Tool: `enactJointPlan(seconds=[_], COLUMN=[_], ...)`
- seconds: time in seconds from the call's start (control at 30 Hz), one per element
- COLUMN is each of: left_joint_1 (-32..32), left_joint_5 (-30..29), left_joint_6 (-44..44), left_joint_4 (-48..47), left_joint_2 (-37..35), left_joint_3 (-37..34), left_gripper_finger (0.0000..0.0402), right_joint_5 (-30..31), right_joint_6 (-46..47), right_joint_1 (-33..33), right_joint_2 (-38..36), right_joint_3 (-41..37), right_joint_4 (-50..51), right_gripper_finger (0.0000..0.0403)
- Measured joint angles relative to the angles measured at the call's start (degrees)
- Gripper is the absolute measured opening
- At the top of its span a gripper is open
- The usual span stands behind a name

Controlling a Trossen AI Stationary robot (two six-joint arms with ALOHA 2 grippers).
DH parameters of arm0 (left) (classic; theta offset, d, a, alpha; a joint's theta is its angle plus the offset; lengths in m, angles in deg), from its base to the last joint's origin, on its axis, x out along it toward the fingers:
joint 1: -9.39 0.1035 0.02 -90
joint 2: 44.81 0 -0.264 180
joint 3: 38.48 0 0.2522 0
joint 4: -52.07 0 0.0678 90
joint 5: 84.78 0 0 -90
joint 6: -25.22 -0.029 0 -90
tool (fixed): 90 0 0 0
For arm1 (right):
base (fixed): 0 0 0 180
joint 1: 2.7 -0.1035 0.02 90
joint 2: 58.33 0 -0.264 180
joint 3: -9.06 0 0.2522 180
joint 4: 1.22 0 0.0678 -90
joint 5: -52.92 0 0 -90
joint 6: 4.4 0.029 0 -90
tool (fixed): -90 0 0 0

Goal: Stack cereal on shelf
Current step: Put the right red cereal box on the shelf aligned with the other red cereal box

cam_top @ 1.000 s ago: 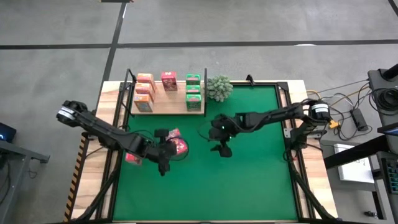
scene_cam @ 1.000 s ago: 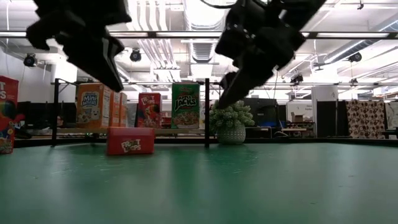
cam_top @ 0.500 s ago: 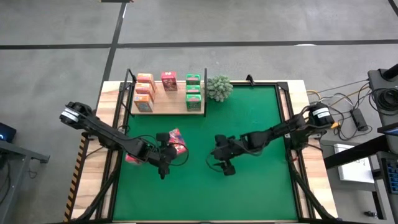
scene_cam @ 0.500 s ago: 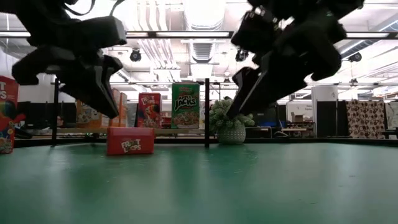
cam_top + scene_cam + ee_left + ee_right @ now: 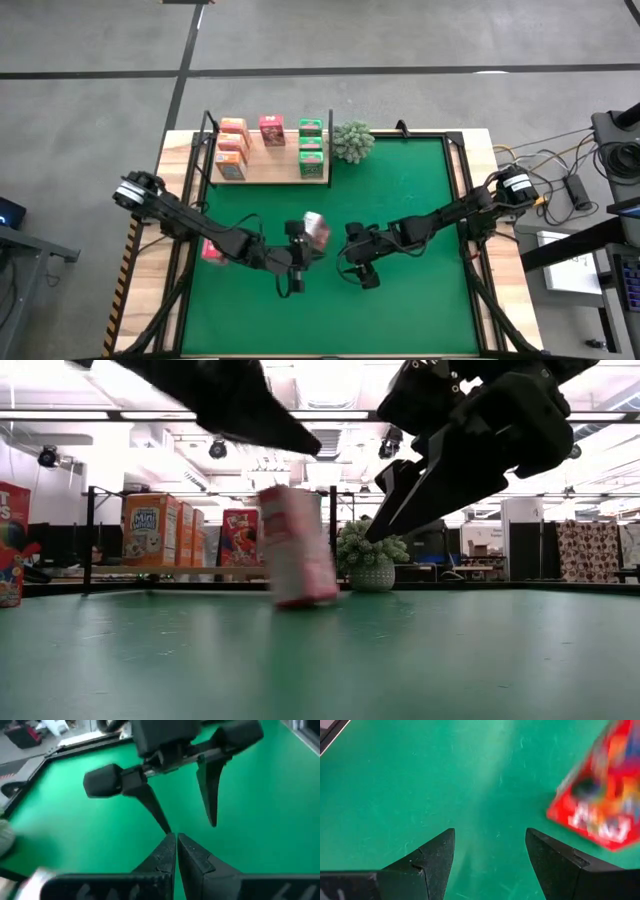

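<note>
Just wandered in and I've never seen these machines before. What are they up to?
Two robot arms are putting small cereal boxes on a wooden shelf, where seven boxes already stand. Mid-mat, a pink-red box lies beside the left gripper, whose fingers are shut and empty. The right gripper hovers open close by. Another pink-red box waits at the mat's left edge.

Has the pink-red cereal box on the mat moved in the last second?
Yes. The pink-red cereal box has shifted rightward across the green mat, away from the shelf's left end toward the right gripper, beside the left gripper.
</note>
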Motion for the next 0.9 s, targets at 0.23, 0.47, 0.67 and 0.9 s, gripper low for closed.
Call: enactJointPlan(seconds=[0.23,0.47,0.67,0.9], left_joint_1=[0.1,0.1,0.1,-0.2], left_joint_5=[-8.8,-9.1,-9.1,-4.4], left_joint_6=[3.3,4.9,7.1,6.8], left_joint_4=[-29.9,-30.0,-24.0,-4.0], left_joint_2=[-0.4,0.1,0.1,0.8], left_joint_3=[12.4,10.6,4.5,-5.4], left_gripper_finger=[0.0001,0.0001,0.0001,0.0001], right_joint_5=[-0.1,-0.1,2.4,14.7], right_joint_6=[1.1,3.5,5.7,8.4], right_joint_1=[-0.7,-0.9,-0.9,-0.3], right_joint_2=[-0.1,-0.1,-0.3,-3.5], right_joint_3=[-0.1,-0.1,-0.1,-0.1], right_joint_4=[2.9,8.3,12.5,21.1], right_gripper_finger=[0.0233,0.0233,0.0233,0.0233])
